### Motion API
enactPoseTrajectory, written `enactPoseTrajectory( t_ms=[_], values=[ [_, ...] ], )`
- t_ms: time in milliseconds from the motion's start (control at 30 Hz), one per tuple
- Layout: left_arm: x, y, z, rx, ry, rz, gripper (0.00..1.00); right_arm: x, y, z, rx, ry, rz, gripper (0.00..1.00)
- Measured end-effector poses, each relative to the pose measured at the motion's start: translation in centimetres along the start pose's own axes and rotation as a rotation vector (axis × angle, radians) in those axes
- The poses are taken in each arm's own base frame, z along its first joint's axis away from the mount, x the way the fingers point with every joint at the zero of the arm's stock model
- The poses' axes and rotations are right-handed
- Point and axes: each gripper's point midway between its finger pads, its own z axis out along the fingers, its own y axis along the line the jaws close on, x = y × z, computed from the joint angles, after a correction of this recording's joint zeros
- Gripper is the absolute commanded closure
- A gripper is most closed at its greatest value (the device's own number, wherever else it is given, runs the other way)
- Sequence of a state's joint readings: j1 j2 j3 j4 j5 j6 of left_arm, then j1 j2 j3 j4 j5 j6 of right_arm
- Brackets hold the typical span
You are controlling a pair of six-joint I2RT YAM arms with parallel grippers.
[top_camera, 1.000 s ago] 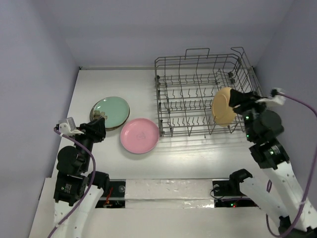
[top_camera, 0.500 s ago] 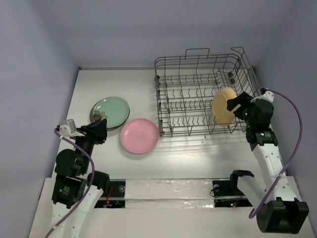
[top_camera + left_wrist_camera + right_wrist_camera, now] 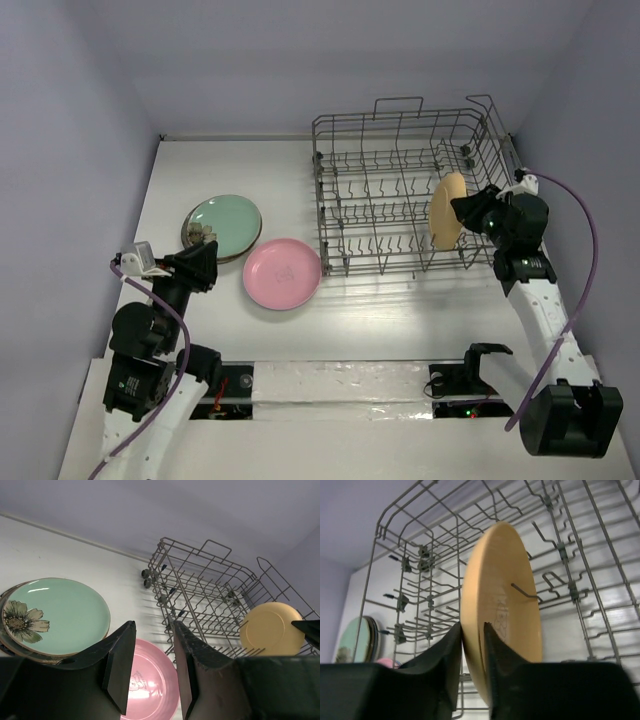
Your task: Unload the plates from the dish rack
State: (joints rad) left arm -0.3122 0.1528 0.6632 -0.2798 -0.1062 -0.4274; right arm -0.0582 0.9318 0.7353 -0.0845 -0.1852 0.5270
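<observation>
Far left – left jaws parted wide and empty, poised low over the white counter (image 3: 400,310) just near of a stack of plates, touching none of them.

Left of centre: stack of plates (image 3: 222,228) lying flat on the counter, topped by the mint green plate (image 3: 60,615) with a flower motif (image 3: 19,621) at its rim. Darker rims visible beneath; number and colours of the lower plates not discernible.

Just right of the stack and nearer the arms: pink plate (image 3: 282,273), flat and face up on the counter, its edge close beside the stack. Contact between the two not discernible.

Centre to right: dish rack (image 3: 390,190), a grey wire basket with rows of upright tines and looped handles, standing on the counter's far right portion and holding a single plate.

Right – orange-yellow plate (image 3: 446,210), upright on edge in the near right part of the rack, seen nearly edge-on from above. One bent tine (image 3: 525,592) crossing its face in the right wrist view.

Far right: right jaws closed on the rim of the orange-yellow plate, one on each face, reaching in from the rack's right side. Purple cable (image 3: 585,250) looping outward from the right arm.
</observation>
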Motion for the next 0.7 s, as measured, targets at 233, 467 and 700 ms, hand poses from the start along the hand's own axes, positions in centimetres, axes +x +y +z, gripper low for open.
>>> enactPoseTrajectory(
  t_ms=[233, 467, 700],
  values=[
    [0.0, 0.0, 0.0, 0.002, 0.0, 0.0, 0.67, -0.7, 1.7, -1.0, -0.073, -0.023, -0.023, 1.0],
    [0.0, 0.0, 0.0, 0.001, 0.002, 0.0, 0.63, -1.7, 3.7, -2.3, -0.151, -0.034, -0.04, 1.0],
    [0.1, 0.0, 0.1, 0.0, 0.004, 0.0, 0.62, -7.0, 8.2, -5.2, -0.273, -0.179, -0.098, 1.0]
  ],
)
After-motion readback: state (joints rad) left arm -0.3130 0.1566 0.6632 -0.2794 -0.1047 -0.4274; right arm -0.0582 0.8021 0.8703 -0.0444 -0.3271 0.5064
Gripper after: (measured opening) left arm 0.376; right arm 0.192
